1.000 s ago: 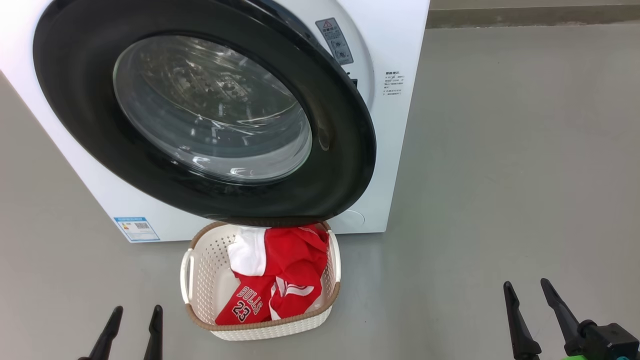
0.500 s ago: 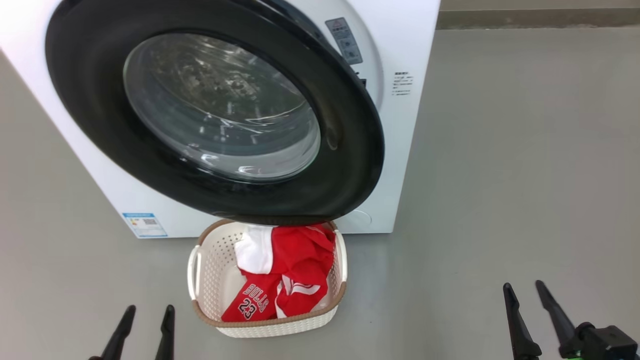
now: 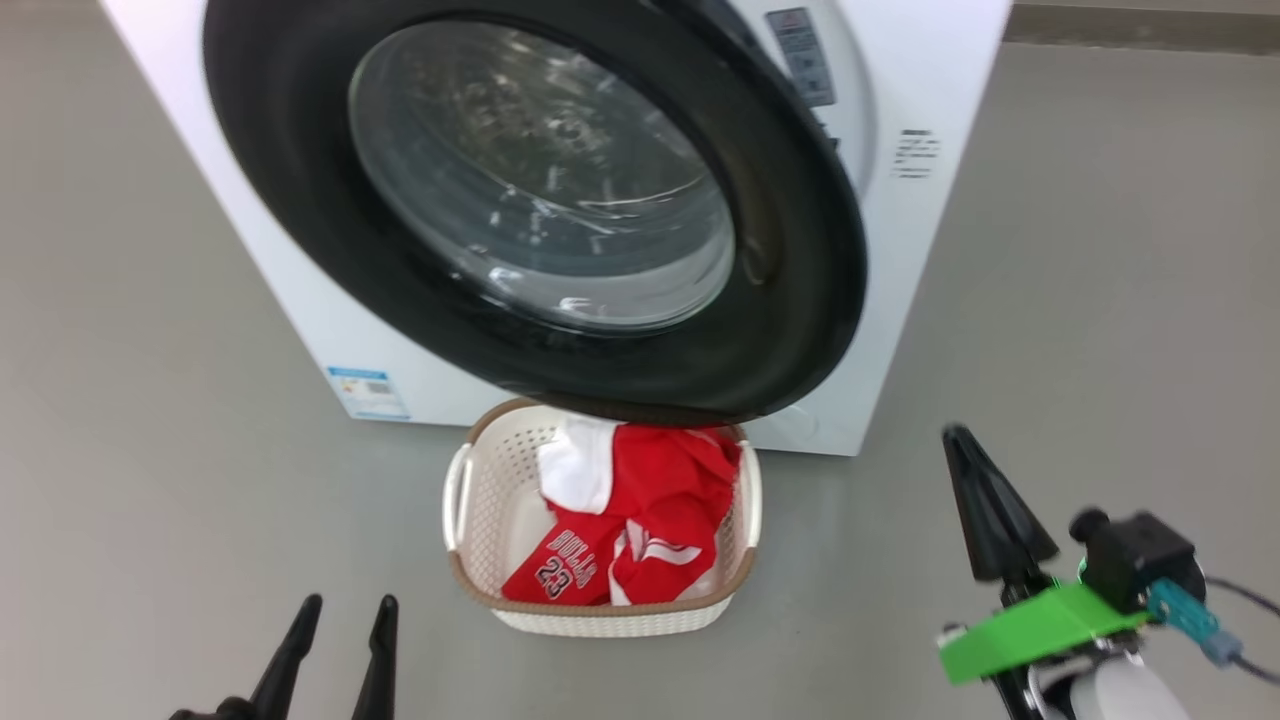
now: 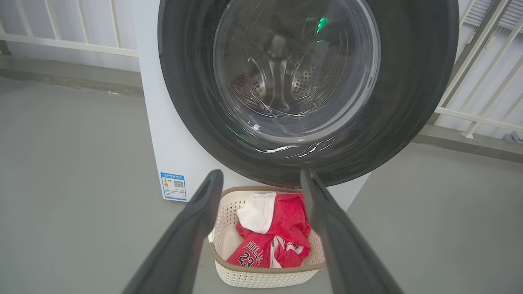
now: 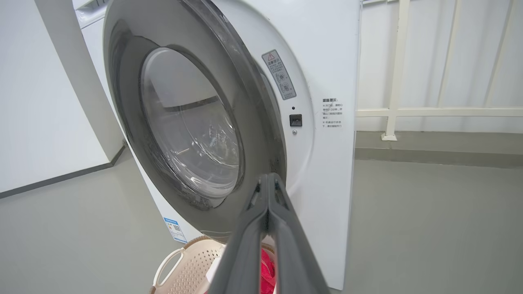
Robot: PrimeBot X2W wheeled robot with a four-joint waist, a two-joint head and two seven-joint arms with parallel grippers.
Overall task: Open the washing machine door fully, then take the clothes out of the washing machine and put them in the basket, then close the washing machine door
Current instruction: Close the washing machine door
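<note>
One basket (image 3: 600, 622) (clothes (image 3: 670, 490) inside) sits between left hand (image 3: 350, 600), spread wide, and right hand (image 3: 958, 436), pinched closed

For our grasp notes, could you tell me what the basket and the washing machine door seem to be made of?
The basket looks like matte cream plastic, moulded with perforations. The washing machine door seems glossy black plastic around clear glass, judging by reflections.

I seem to be working in a bare test room staged as a laundry corner: a big white front-loading washing machine (image 3: 940, 80) alone on a smooth grey floor (image 3: 1100, 300), with plain white walls (image 5: 41, 102) and a white metal railing (image 5: 449, 111) behind.
</note>
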